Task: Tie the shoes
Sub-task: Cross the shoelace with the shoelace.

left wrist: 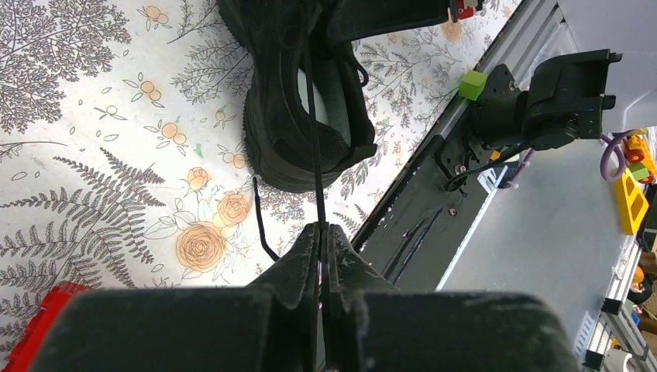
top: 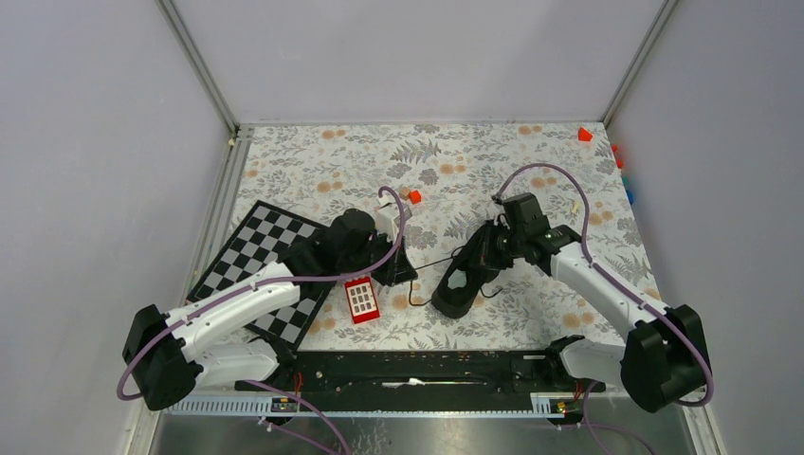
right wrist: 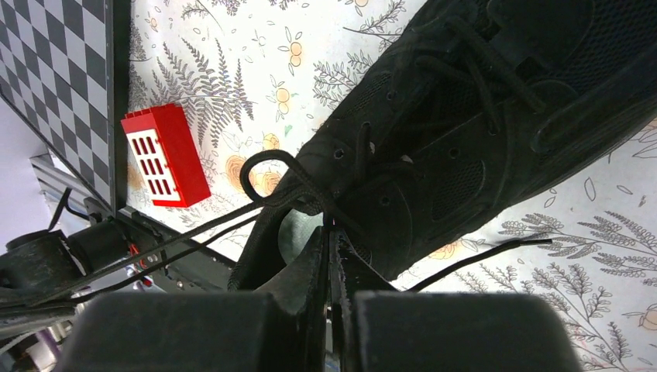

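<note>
The black sneaker (top: 465, 275) lies on the floral table, its pale grey insole showing at the heel. My left gripper (top: 398, 263) is just left of the shoe. In the left wrist view its jaws (left wrist: 321, 227) are shut on a thin black lace (left wrist: 313, 132) that runs taut up to the shoe (left wrist: 298, 101). My right gripper (top: 493, 245) is over the shoe's top. In the right wrist view its jaws (right wrist: 329, 232) are shut on a lace at the shoe's collar (right wrist: 465, 116), beside a small lace loop (right wrist: 263, 167). Two lace strands run from there to the lower left.
A red block with white slots (top: 361, 300) lies left of the shoe, also in the right wrist view (right wrist: 165, 155). A chessboard (top: 256, 256) lies under the left arm. Small coloured blocks (top: 414, 196) sit farther back and right. The black rail (top: 417, 370) runs along the near edge.
</note>
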You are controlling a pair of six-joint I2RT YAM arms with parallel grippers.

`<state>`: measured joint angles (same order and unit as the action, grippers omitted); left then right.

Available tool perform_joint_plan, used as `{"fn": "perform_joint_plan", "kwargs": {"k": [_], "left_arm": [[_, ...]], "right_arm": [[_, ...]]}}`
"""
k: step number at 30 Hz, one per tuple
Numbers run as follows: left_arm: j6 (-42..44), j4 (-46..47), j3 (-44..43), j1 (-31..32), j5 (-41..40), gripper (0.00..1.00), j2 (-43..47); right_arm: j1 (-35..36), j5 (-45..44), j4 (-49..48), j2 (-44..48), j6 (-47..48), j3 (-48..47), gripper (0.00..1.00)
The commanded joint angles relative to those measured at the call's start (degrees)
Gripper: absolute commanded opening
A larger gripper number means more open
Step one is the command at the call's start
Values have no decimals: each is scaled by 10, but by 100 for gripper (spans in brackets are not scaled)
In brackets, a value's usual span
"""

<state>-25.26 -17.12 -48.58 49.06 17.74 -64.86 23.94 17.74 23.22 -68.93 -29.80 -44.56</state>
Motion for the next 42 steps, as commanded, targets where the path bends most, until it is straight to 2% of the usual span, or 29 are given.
{"fn": "perform_joint_plan", "kwargs": {"k": [1, 11, 23, 42], "left_arm": [[8, 14, 5, 2, -4, 0, 24], [13, 16, 17, 2, -5, 0, 38], [17, 28, 21, 2, 3, 0, 37], [21, 30, 23, 2, -1, 0, 40]], "right_arm": [[-9, 20, 43, -20, -27, -35, 0], [-57, 113, 42, -75, -76, -51, 0], [-87, 184, 17, -95, -108, -56, 0], [-119, 199, -19, -114, -153, -52, 0]]}}
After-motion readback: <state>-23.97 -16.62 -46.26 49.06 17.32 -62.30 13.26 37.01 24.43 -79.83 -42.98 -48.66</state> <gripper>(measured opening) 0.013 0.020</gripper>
